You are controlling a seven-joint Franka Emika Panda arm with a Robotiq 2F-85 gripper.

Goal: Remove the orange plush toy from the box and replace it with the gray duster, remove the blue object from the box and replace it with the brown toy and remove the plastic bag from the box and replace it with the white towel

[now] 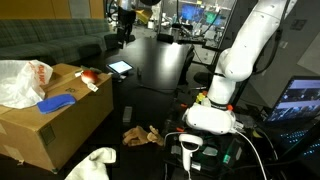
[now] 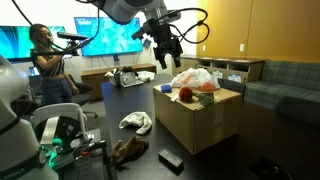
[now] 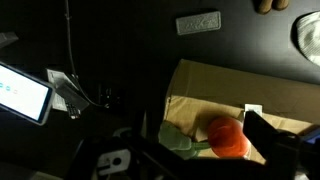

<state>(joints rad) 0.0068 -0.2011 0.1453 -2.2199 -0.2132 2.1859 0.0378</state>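
- The gripper point(image 2: 166, 55) hangs above the cardboard box point(image 2: 200, 128), jaws apart and empty.
- The orange plush toy point(image 3: 228, 137) lies on top of the box, near a corner.
- This looks like the first removal: next, lower onto the toy and close.

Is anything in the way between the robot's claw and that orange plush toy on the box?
Nothing visible. The gripper hangs in open air, up and off to one side of the box. The orange plush toy lies uncovered on top, with the plastic bag beside it, not over it.
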